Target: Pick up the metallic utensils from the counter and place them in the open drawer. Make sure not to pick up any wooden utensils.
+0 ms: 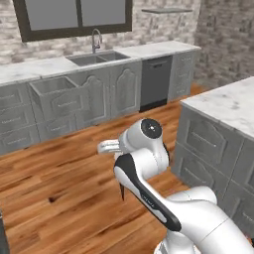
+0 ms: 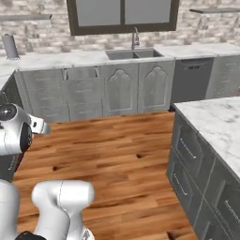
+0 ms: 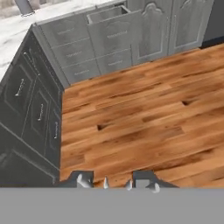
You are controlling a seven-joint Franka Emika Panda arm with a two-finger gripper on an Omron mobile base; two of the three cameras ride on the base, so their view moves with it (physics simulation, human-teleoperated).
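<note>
Drawer (image 1: 52, 87) stands pulled out in the far cabinet row, left of the sink (image 1: 96, 58), across the wood floor (image 1: 64, 183) from the arm. The counter (image 1: 233, 101) lies on the right. A slim dark sliver (image 1: 122, 191) hangs below the folded arm; what it is I cannot tell.

In the right base view the drawer (image 2: 82, 73) sits far left of the sink (image 2: 129, 54), and the counter (image 2: 215, 117) is near right.

In the hand view the gripper (image 3: 116, 181) hangs over bare floor, with the drawer (image 3: 107, 14) far ahead. Its tips sit somewhat apart; whether they hold anything I cannot tell.
</note>
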